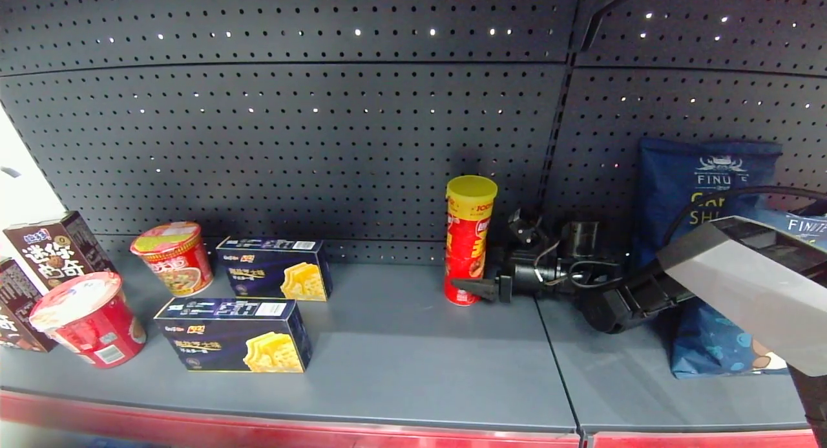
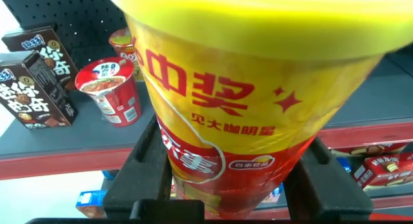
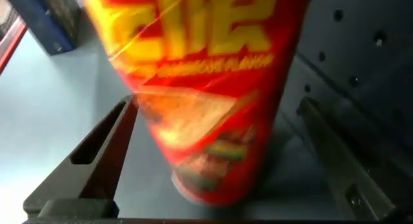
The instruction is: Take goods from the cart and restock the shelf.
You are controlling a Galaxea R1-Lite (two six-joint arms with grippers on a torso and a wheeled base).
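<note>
A red chips can (image 1: 470,241) with a yellow lid stands upright on the grey shelf (image 1: 400,351), close to the pegboard back. My right gripper (image 1: 466,286) comes in from the right at the can's lower part. In the right wrist view the can (image 3: 213,108) stands between the two fingers (image 3: 97,159), with a narrow gap on each side, so the gripper (image 3: 213,153) is open. My left gripper (image 2: 232,185) is shut on a second chips can (image 2: 245,88), red and yellow with a yellow lid, held in front of the shelf's left part.
On the shelf's left stand two cup noodles (image 1: 173,257) (image 1: 88,319), two navy boxes (image 1: 274,268) (image 1: 236,335) and brown boxes (image 1: 55,251). Blue snack bags (image 1: 698,196) lean at the right. Bare shelf lies between the navy boxes and the standing can.
</note>
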